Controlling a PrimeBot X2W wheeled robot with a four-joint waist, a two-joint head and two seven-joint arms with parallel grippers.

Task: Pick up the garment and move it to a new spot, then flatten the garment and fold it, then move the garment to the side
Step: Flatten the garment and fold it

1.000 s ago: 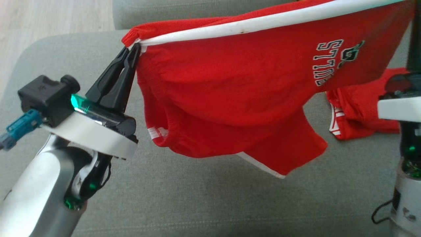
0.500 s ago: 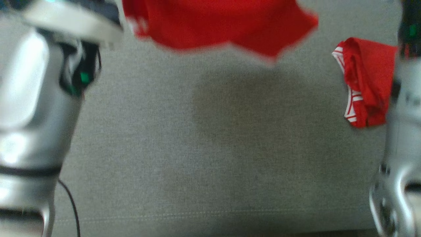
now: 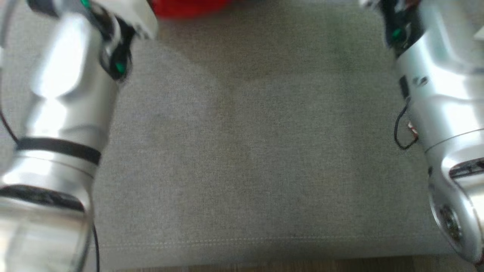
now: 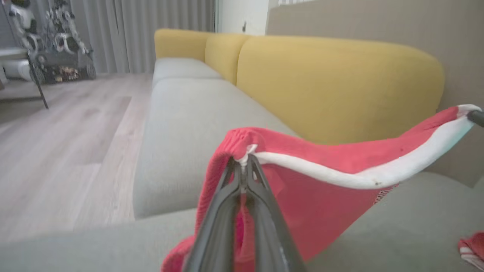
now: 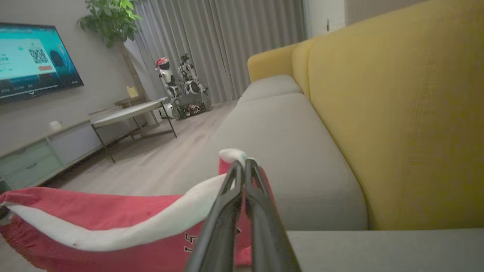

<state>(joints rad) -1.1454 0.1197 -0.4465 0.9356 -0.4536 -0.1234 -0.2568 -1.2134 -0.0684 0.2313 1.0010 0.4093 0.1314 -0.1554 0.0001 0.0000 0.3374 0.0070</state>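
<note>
shorts point(image 4: 321, 196), red with a white side stripe, hang in the air above a grey sofa seat point(image 3: 245, 158), strung between the two arms. the left gripper point(image 4: 244, 164) has its jaws pinched tight on the waist end of the stripe, where the cloth bunches over the tips. the right gripper point(image 5: 242, 166) has its jaws closed the same way on the leg-hem end. the long axis is the striped side edge, running side to side across the robot's front from one grip to the other and sagging a little in the middle. the body of the shorts drops from that line toward the cushion, with white lettering partly showing. in the head view they are a blurred red edge at the top, between the silver left forearm point(image 3: 64, 94) and right forearm point(image 3: 442, 83). a second red garment point(image 4: 470, 247) lies on the seat at the lower right of the left wrist view. behind the seat stands a mustard-yellow backrest point(image 4: 340, 87). around it: pale wood floor point(image 4: 68, 143), grey curtains point(image 5: 227, 45), a wall screen point(image 5: 34, 60), a potted plant point(image 5: 109, 19), a coffee table point(image 5: 128, 113) and another robot point(image 5: 181, 87) by the curtains.
</note>
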